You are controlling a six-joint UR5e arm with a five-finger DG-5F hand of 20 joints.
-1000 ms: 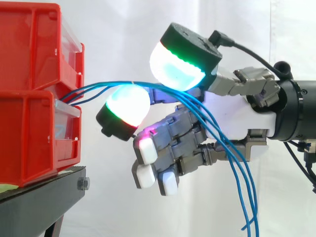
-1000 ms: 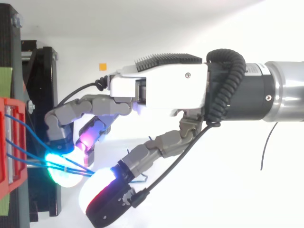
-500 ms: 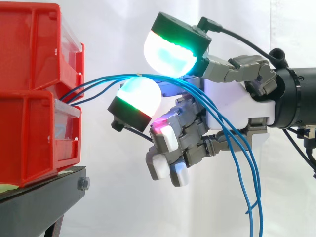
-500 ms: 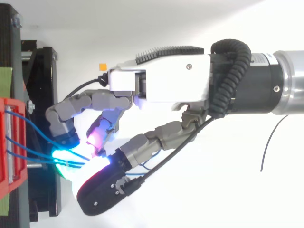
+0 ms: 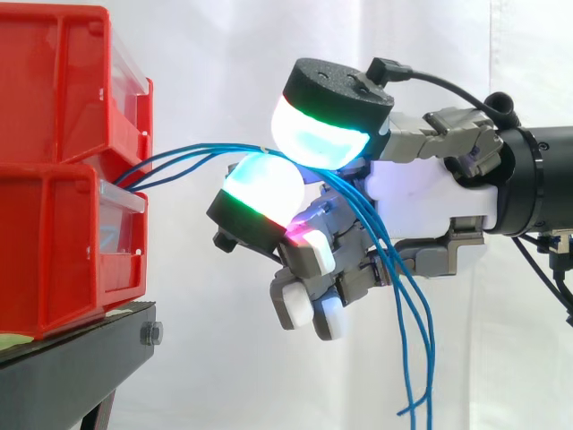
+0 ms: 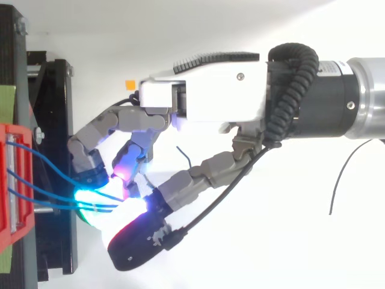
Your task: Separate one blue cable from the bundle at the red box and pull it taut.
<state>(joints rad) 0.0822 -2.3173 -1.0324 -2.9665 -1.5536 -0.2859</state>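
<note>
Blue cables [image 5: 188, 158]: bundle, left of centre. They issue from the red box [image 5: 63, 251] at the left edge and run together to mid-frame. Loose tails droop lower right; slack, none singled out.
Hand [image 5: 421, 193]: centre-right, glowing pads [image 5: 313, 134] pinched on the bundle, apparently for pulling.
Black stand [image 5: 81, 345]: lower left, carries the box.

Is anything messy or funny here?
Yes. Several blue cables leave the red box together and pass between the hand's two big pads, not one alone. Past the hand they droop loose instead of taut.
</note>
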